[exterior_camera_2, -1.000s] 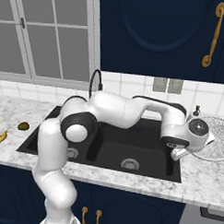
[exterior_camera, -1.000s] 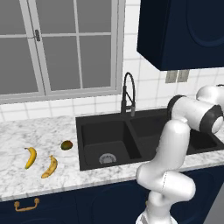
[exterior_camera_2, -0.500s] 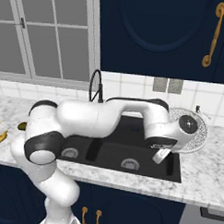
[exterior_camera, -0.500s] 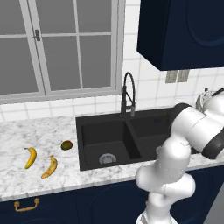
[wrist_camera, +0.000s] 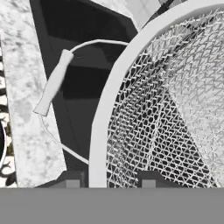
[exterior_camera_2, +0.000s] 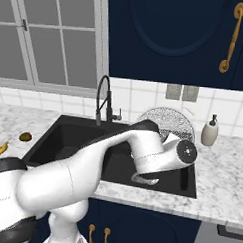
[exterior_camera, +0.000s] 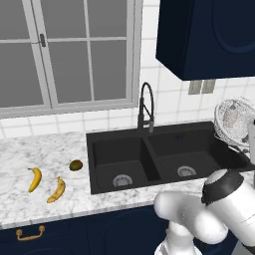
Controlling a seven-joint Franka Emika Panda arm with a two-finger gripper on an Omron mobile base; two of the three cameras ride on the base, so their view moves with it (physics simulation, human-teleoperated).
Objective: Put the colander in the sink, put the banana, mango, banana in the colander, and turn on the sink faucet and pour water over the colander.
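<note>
Right base view — colander (exterior_camera_2: 166, 124) lifted, now over sink (exterior_camera_2: 68, 136).

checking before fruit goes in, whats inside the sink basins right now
Each basin of the sink shows only a round silver drain; no fruit, no water. In the right base view the arm covers part of the right basin. The colander is held above the sink's right end.

I see the colander (wrist_camera: 157, 109) as fine white wire mesh w/ a smooth matt rim. Sink (exterior_camera: 164, 149) looks matt black, drains silvery metal. Counter (exterior_camera: 45, 154) reads as polished grey-veined marble. Faucet (exterior_camera: 145, 107) is black, slight sheen. Cabinets (exterior_camera_2: 167, 35) are navy, semi-gloss, w/ brass handles.
</note>
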